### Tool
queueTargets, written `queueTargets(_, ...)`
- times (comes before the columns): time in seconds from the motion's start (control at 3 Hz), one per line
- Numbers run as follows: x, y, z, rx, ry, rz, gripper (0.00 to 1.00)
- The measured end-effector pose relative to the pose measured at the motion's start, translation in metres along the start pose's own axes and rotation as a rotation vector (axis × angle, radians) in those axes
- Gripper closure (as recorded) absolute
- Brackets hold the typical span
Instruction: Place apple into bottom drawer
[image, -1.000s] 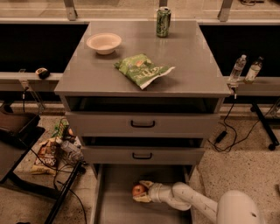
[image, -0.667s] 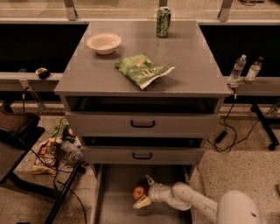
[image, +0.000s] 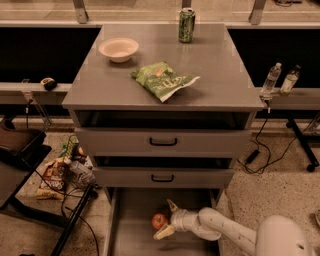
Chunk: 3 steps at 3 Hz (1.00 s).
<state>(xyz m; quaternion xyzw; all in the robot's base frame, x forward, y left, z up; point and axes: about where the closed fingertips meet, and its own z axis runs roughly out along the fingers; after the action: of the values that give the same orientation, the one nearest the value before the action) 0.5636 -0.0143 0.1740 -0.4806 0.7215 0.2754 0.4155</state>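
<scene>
**A:** Where is the gripper (image: 164, 219)?

**B:** Low in the camera view, over the floor of the bottom drawer (image: 132, 212), which is pulled out. The arm (image: 220, 231) comes in from about 4 o'clock and the gripper points toward 9 o'clock.

**A:** And the fingers (image: 173, 206)?

**B:** Spread wide. 1 tip angles up toward 12 o'clock and the other down toward 7 o'clock. Nothing is clamped between them.

**A:** Where is the apple (image: 159, 220)?

**B:** On the drawer floor, in the mouth of the spread fingers at the gripper's 9 o'clock. It sits near the middle of the drawer's width. I cannot tell whether either finger touches it.

**A:** What about the 2 upper drawers (image: 163, 142)?

**B:** Both are closed or nearly so, with grey fronts and black handles. They stack directly above the open one.

**A:** What is on the desk (image: 220, 75)?

**B:** A green can (image: 186, 24) stands upright at the far edge, at about 12 o'clock. A pale bowl (image: 119, 49) sits at 10 o'clock. A crumpled green bag (image: 163, 80) lies near the centre, apart from both.

**A:** Anything off to the side?

**B:** 2 clear bottles (image: 272, 78) stand on a ledge at 3 o'clock of the desk.
</scene>
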Motion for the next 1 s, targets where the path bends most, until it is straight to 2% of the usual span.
queueTargets(0.33,-0.026,0.002,-0.058,0.001,0.132,-0.046,0.0)
queueTargets(0.67,-0.051,0.004,-0.104,0.017,0.245,-0.072,0.0)
queueTargets(1.0,-0.077,0.011,-0.139,0.036,0.368,-0.068,0.0)
